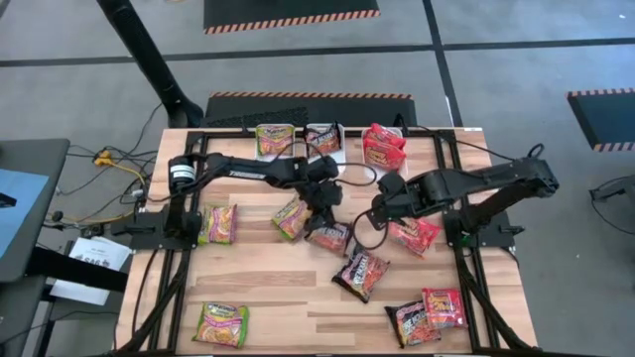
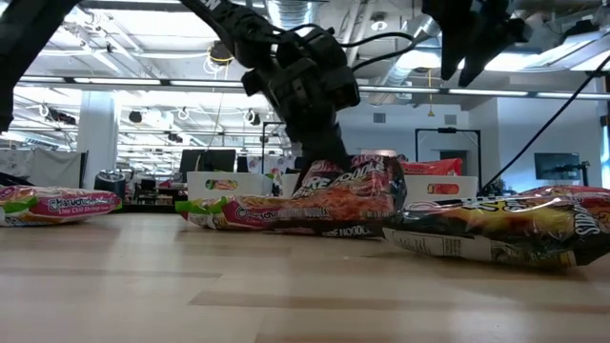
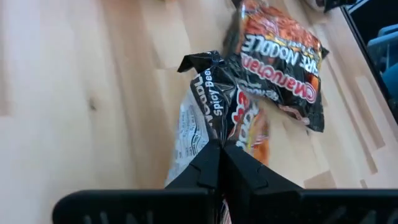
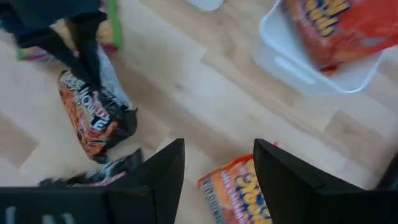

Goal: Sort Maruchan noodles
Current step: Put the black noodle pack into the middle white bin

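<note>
Left gripper (image 1: 324, 220) pinches a dark noodle packet (image 1: 330, 237) mid-table.

Dark brown-black packet (image 1: 328, 236), white lettering

You have: one wooden table (image 1: 268, 288); three white bins (image 1: 337, 149) in a row at its far edge; loose cables (image 1: 109, 164) and papers (image 1: 94, 260) beside the table.
</note>
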You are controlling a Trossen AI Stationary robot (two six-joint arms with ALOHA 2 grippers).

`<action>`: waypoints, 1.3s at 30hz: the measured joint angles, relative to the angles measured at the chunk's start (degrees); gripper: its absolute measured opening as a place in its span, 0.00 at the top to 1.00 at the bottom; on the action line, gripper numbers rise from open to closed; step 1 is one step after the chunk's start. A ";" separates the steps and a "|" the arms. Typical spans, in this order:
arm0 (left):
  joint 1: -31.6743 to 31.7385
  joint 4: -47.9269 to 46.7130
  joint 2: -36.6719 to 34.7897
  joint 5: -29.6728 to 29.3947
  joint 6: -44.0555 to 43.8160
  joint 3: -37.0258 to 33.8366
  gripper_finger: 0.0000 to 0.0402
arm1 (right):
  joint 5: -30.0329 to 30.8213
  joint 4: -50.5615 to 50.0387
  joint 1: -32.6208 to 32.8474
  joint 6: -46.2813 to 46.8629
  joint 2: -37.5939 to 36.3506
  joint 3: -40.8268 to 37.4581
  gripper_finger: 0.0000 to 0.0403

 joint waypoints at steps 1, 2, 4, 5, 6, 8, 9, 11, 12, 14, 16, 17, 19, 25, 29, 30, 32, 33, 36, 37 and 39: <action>0.38 -0.65 0.00 -0.04 0.24 0.83 1.00 | 0.64 0.00 -0.33 -0.35 -0.17 0.00 0.47; 0.78 -1.02 0.00 -0.06 0.60 1.50 1.00 | 1.07 0.13 -0.54 -1.15 -0.55 0.00 0.47; 1.62 -2.15 -0.02 -0.20 1.06 2.71 1.00 | 1.95 0.50 -1.02 -2.01 -1.03 0.00 0.47; 2.01 -2.77 -0.02 -0.30 1.18 3.22 1.00 | 2.36 0.37 -1.22 -2.31 -1.33 0.00 0.47; 2.47 -3.41 -0.02 -0.37 1.20 3.82 1.00 | 2.47 0.18 -1.33 -2.54 -1.81 -0.08 0.48; 3.35 -4.74 -0.02 -0.41 1.38 5.38 1.00 | 3.15 0.70 -1.65 -2.92 -2.66 0.06 0.49; 3.79 -5.33 -0.02 -0.39 1.82 6.26 1.00 | 3.67 0.31 -1.79 -2.96 -3.21 0.07 0.49; 4.53 -6.59 -0.02 -0.52 2.56 7.69 1.00 | 4.16 0.06 -2.06 -3.65 -4.18 -0.04 0.50; 4.84 -7.07 -0.02 -0.75 2.85 8.32 1.00 | 4.27 0.21 -2.28 -4.21 -4.44 0.00 0.51; 5.39 -8.83 -0.02 -1.41 3.36 10.30 1.00 | 4.44 -0.24 -2.89 -4.72 -5.49 -0.09 0.52; 5.87 -10.11 -0.04 -2.93 4.27 12.56 1.00 | 5.21 0.13 -3.21 -5.86 -6.23 0.06 0.53; 6.15 -11.05 -0.04 -3.82 4.94 13.69 1.00 | 5.49 0.10 -3.24 -6.42 -6.75 0.09 0.54; 6.80 -13.77 -0.04 -4.98 5.92 16.23 1.00 | 5.52 0.45 -3.69 -7.90 -7.55 -0.04 0.54; 9.63 -18.67 -0.04 -9.21 8.90 23.46 1.00 | 5.61 0.61 -5.21 -11.80 -9.16 0.02 0.55; 12.91 -21.33 -0.11 -12.11 10.68 27.94 1.00 | 5.59 0.52 -6.37 -14.73 -9.87 -0.02 0.55; 13.98 -22.12 -0.11 -12.21 10.67 28.75 1.00 | 5.56 0.46 -6.60 -15.36 -9.98 -0.02 0.55; 15.90 -22.09 -0.11 -12.31 10.22 29.91 1.00 | 5.53 0.39 -7.09 -16.76 -10.11 -0.02 0.55; 16.91 -22.13 -0.11 -12.35 9.64 30.43 1.00 | 5.53 0.44 -7.29 -17.40 -10.19 -0.02 0.55; 18.98 -22.79 -0.11 -12.13 7.80 31.38 1.00 | 5.44 0.14 -7.52 -18.88 -10.19 -0.02 0.55; 19.34 -23.30 -0.11 -12.13 7.39 31.60 1.00 | 5.40 0.16 -7.69 -19.53 -10.21 -0.02 0.55; 19.74 -23.93 -0.11 -12.13 6.35 31.77 1.00 | 5.30 0.15 -7.69 -20.84 -10.19 -0.02 0.55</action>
